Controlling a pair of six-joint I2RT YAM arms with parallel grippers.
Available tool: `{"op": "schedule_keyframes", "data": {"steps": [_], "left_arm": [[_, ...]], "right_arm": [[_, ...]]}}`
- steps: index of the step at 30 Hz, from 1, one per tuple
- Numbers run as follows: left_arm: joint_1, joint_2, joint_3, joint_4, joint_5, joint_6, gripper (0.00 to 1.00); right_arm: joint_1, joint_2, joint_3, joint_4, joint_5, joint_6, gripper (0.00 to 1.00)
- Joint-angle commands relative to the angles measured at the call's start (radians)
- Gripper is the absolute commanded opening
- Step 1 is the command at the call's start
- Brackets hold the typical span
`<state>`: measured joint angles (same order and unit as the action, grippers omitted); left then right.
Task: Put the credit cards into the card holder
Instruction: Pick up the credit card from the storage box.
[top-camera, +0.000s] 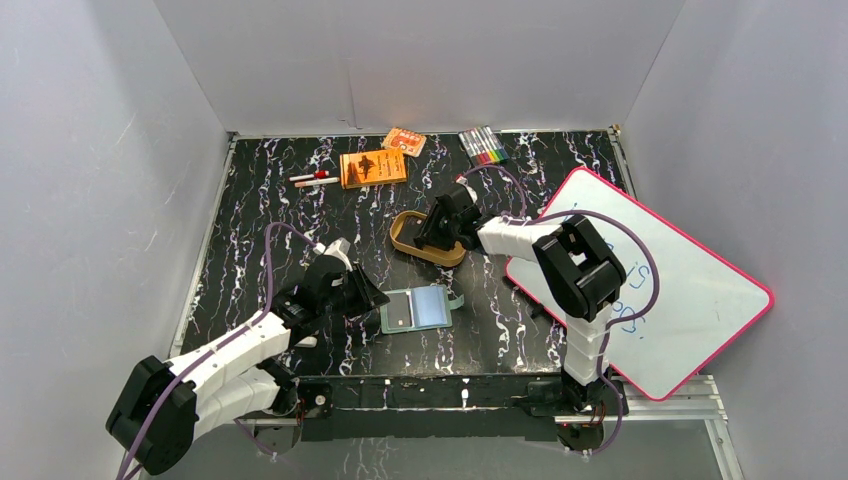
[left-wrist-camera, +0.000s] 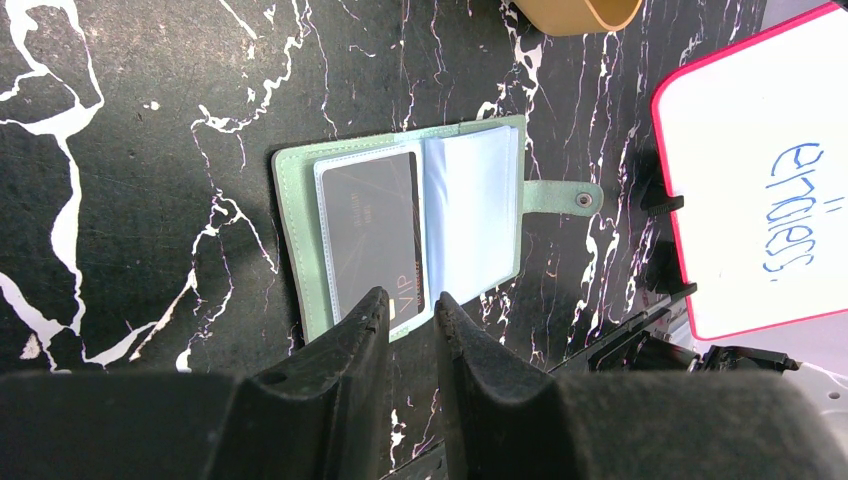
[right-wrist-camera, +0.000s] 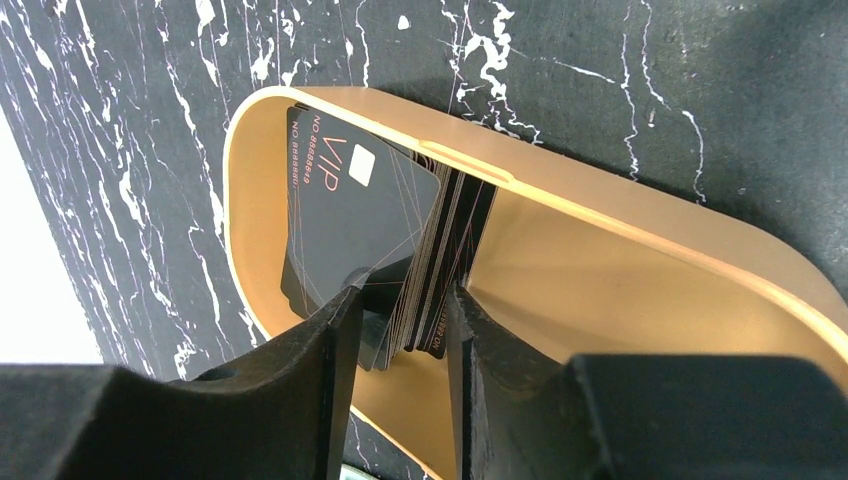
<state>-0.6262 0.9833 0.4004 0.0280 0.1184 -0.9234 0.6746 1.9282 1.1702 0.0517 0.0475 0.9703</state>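
Note:
The card holder (top-camera: 420, 309) lies open on the black marbled table, a sage-green wallet (left-wrist-camera: 296, 225) with clear sleeves. One dark credit card (left-wrist-camera: 370, 225) sits in its left sleeve. My left gripper (top-camera: 372, 298) hovers at the wallet's left edge, its jaws (left-wrist-camera: 410, 300) a narrow gap apart with nothing between them. My right gripper (top-camera: 436, 240) reaches into the golden oval tin (right-wrist-camera: 620, 250). There a fanned stack of black credit cards (right-wrist-camera: 350, 210) stands on edge. The right gripper (right-wrist-camera: 402, 290) straddles the stack's lower edge, fingers close against both sides, with some gap showing on the left.
A pink-rimmed whiteboard (top-camera: 660, 290) lies tilted at the right, close to the right arm. At the back lie an orange booklet (top-camera: 373, 167), a small orange pack (top-camera: 404, 141), coloured markers (top-camera: 482, 146) and two pens (top-camera: 313, 179). The tin (top-camera: 404, 241) stands behind the wallet.

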Motion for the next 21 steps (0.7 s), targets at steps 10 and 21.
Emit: {"op": "schedule_keyframes", "data": {"steps": [10, 21], "left_arm": [[-0.003, -0.016, -0.006, -0.011, -0.002, 0.004, 0.22], [-0.003, -0.018, -0.007, -0.010, -0.002, 0.003, 0.22]], "right_arm": [[0.000, -0.061, -0.027, 0.043, 0.025, 0.002, 0.30], [0.000, -0.099, -0.047, 0.053, 0.022, 0.002, 0.17]]}}
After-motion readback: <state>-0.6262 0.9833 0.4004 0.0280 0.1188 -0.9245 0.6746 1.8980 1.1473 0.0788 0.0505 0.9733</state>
